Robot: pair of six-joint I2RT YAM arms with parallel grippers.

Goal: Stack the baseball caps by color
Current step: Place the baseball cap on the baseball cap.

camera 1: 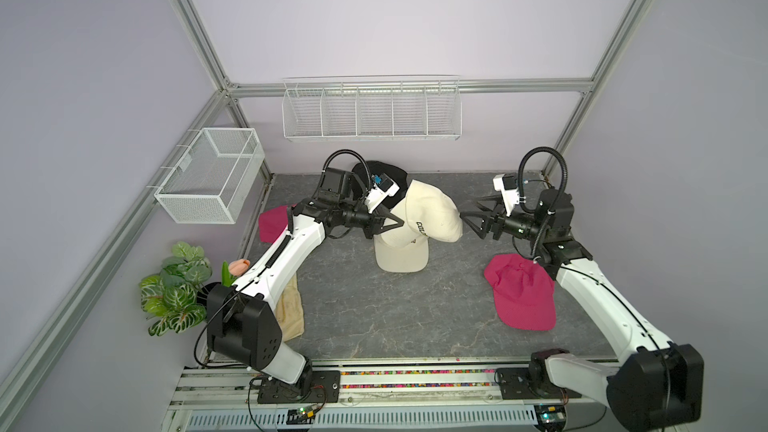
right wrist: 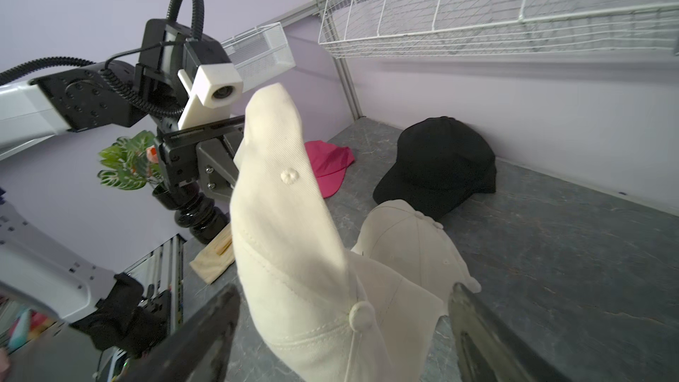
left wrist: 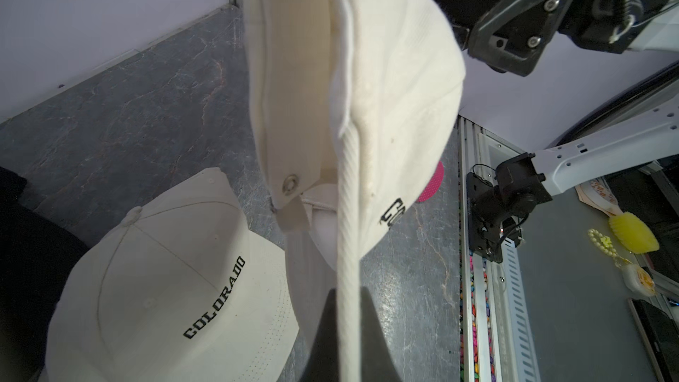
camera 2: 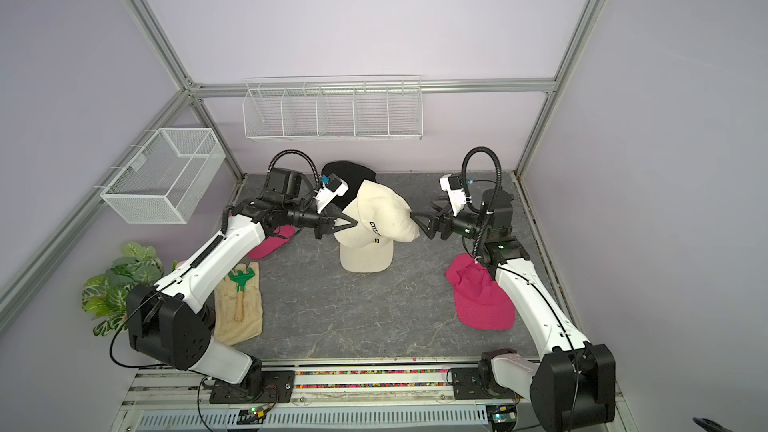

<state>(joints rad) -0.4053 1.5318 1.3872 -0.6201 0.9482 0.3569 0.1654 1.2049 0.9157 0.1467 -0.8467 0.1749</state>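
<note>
My left gripper [camera 1: 397,222] [left wrist: 347,299] is shut on the edge of a cream "COLORADO" cap [camera 1: 432,209] [left wrist: 397,86], which hangs folded above the table. Below it another cream cap [camera 1: 401,257] [left wrist: 165,281] lies brim toward the front. My right gripper [camera 1: 469,207] [right wrist: 341,290] is open, its jaws standing either side of the held cap's crown [right wrist: 286,233] without gripping it. A black cap [camera 1: 395,174] [right wrist: 437,163] rests at the back wall. One magenta cap [camera 1: 523,292] lies at the right, another [camera 1: 272,222] at the left, partly under my left arm.
A white mesh basket [camera 1: 212,176] hangs on the left wall and a wire shelf [camera 1: 370,110] on the back wall. A potted plant [camera 1: 178,284] stands at the front left beside a beige cloth [camera 2: 239,305] with a green hand tool on it.
</note>
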